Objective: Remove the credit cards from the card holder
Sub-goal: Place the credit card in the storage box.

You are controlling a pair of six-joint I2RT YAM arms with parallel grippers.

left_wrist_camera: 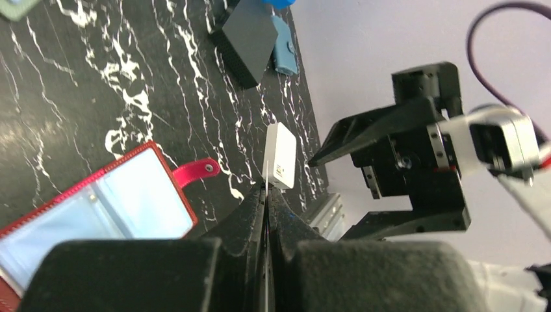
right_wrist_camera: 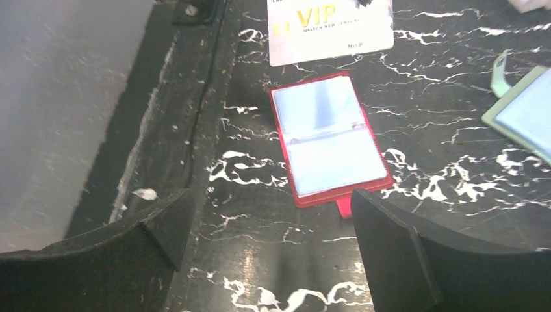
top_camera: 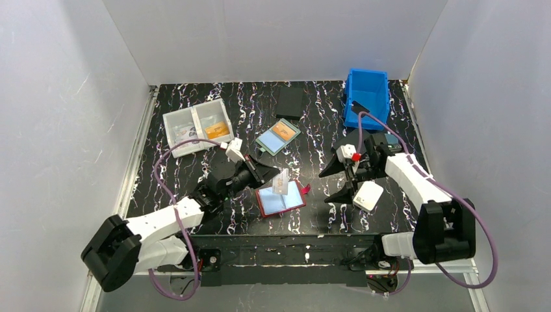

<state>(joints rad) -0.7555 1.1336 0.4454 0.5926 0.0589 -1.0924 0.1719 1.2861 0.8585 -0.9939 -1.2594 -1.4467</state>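
Observation:
The card holder (top_camera: 281, 199) lies spread open on the table, red-edged with light-blue pockets; it also shows in the wrist views (left_wrist_camera: 97, 201) (right_wrist_camera: 328, 140), its snap tab (left_wrist_camera: 195, 172) pointing right. My left gripper (top_camera: 276, 175) (left_wrist_camera: 266, 188) hovers well above the holder's far edge, shut on a credit card (top_camera: 282, 182). That card is nearly edge-on in the left wrist view (left_wrist_camera: 279, 156). From the right wrist it is whitish with gold VIP lettering (right_wrist_camera: 328, 23). My right gripper (top_camera: 326, 187) (right_wrist_camera: 268, 201) stands open and empty, right of the holder, pointing at it.
A blue bin (top_camera: 367, 97) stands at the back right, a clear divided box (top_camera: 197, 127) at the back left. A teal-framed case with an orange card (top_camera: 277, 136) lies behind the holder. Further back lie a flat black item (top_camera: 290, 102) and a small blue wallet (left_wrist_camera: 284, 45).

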